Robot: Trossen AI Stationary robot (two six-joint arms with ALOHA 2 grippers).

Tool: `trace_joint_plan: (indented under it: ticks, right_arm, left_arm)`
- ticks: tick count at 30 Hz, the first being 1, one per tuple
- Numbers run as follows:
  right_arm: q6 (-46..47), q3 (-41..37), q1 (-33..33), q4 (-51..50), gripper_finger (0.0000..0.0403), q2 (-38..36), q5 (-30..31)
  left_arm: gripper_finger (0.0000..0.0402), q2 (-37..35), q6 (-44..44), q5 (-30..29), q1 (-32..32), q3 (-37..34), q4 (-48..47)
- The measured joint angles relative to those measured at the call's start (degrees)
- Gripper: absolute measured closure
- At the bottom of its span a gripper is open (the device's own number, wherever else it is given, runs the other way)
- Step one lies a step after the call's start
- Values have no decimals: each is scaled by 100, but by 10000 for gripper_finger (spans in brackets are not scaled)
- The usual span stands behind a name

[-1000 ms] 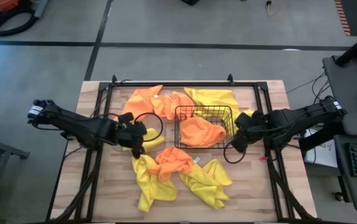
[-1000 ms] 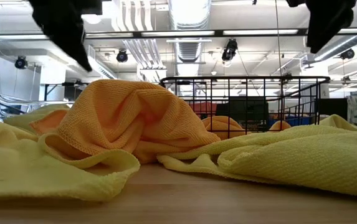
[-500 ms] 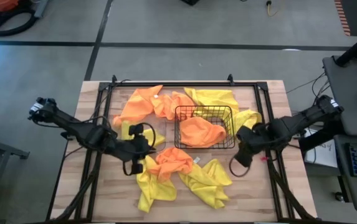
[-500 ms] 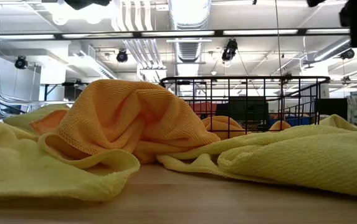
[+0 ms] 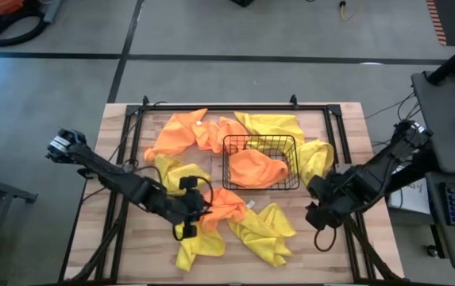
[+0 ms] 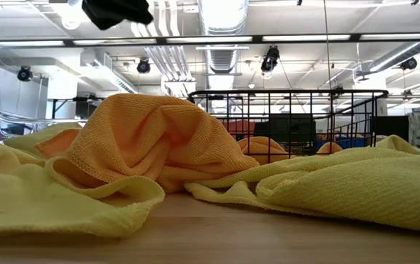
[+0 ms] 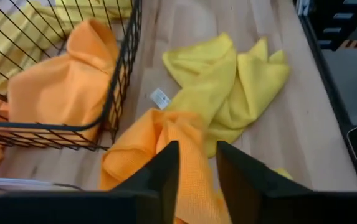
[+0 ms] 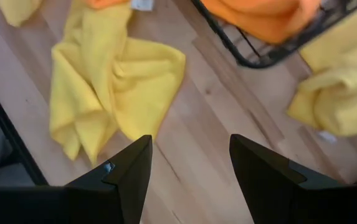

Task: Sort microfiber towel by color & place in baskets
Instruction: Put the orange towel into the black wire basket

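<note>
A crumpled orange towel (image 5: 225,205) lies near the table's front middle, among yellow towels (image 5: 263,234). My left gripper (image 5: 195,210) hangs over the orange towel's left part, open; the towel (image 7: 187,140) shows past the fingers. In the low view the gripper (image 6: 118,11) is well above the orange heap (image 6: 151,139). The black wire basket (image 5: 231,163) holds another orange towel (image 5: 257,168). My right gripper (image 5: 322,213) is open over bare wood to the near right of the basket, with a yellow towel (image 8: 109,81) ahead of it.
More orange (image 5: 181,131) and yellow towels (image 5: 275,125) lie behind the basket. One yellow towel (image 5: 175,171) is on its left and one (image 5: 316,155) on its right. A black frame (image 5: 235,108) runs round the table. Bare wood (image 5: 322,254) shows at the near right.
My left gripper has gone from the yellow towel left of the basket toward the near edge and to the right, and now hangs over the orange towel. My right gripper has drawn back from the basket's right side toward the near edge. No towel has moved.
</note>
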Motion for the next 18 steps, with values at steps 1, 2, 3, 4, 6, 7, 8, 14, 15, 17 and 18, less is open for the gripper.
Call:
trace_joint_plan:
  ticks: [1, 2, 3, 4, 6, 7, 8, 14, 15, 17, 18]
  right_arm:
    - [-55, 0, 27, 43, 193, 29, 73]
    - [-94, 0, 33, 80, 193, 60, 131]
    - [-136, 0, 36, 103, 193, 84, 180]
    - [-180, 0, 40, 129, 193, 114, 209]
    - [-250, 0, 38, 168, 193, 168, 229]
    - [-287, 0, 38, 172, 193, 195, 230]
    - [-328, 0, 38, 174, 193, 219, 225]
    - [-342, 0, 38, 185, 193, 271, 222]
    - [-344, 0, 38, 187, 193, 271, 222]
    - [-344, -2, 38, 215, 193, 273, 222]
    - [-344, -2, 38, 227, 193, 273, 222]
  left_arm:
    - [289, 86, -31, -12, 0, 0, 36]
    - [273, 174, -35, -48, 0, 0, 79]
    - [256, 284, -16, -86, 0, 0, 146]
    - [240, 394, 36, -103, 0, 0, 216]
    - [211, 618, 89, -109, 0, 0, 271]
    - [198, 729, 91, -109, 0, 0, 323]
    - [187, 827, 82, -109, 0, 0, 374]
    - [153, 1295, -64, -111, -2, 0, 434]
    - [153, 1335, -78, -110, 5, 0, 427]
    - [155, 1402, -94, -112, 15, 0, 427]
    - [158, 1435, -104, -135, 15, 0, 429]
